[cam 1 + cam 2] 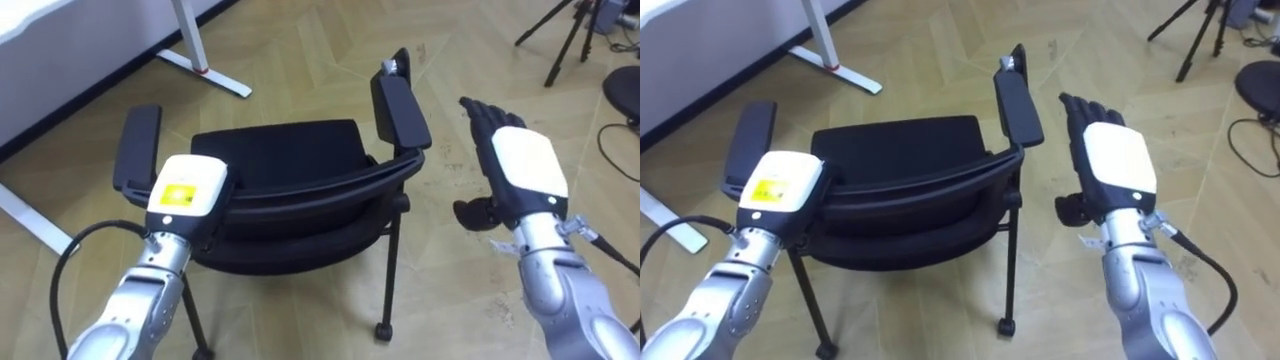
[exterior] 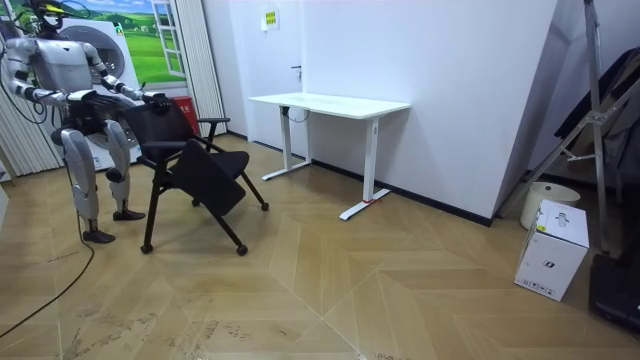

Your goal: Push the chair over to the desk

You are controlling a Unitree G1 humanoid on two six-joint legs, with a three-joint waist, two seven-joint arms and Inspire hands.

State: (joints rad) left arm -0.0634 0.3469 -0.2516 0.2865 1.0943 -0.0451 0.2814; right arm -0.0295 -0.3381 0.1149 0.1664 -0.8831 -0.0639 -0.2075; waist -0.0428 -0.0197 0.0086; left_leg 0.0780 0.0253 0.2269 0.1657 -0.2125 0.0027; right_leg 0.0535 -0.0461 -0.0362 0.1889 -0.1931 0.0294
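A black chair (image 1: 290,150) with two padded armrests stands right in front of me, its curved backrest (image 1: 320,190) nearest to me. My left hand (image 1: 188,192) lies on the backrest's left end, beside the left armrest (image 1: 138,145). My right hand (image 1: 522,165) hovers open with straight fingers, to the right of the right armrest (image 1: 400,108) and apart from the chair. In the room view I stand upright behind the chair (image 2: 195,165) at the room view's left, both arms reaching forward to it.
A white desk (image 2: 330,103) stands beyond the chair by the wall, its foot (image 1: 205,75) close to the chair's far left. A tripod (image 1: 565,35) and a cable lie on the floor at the far right. A white box (image 2: 553,250) sits far off.
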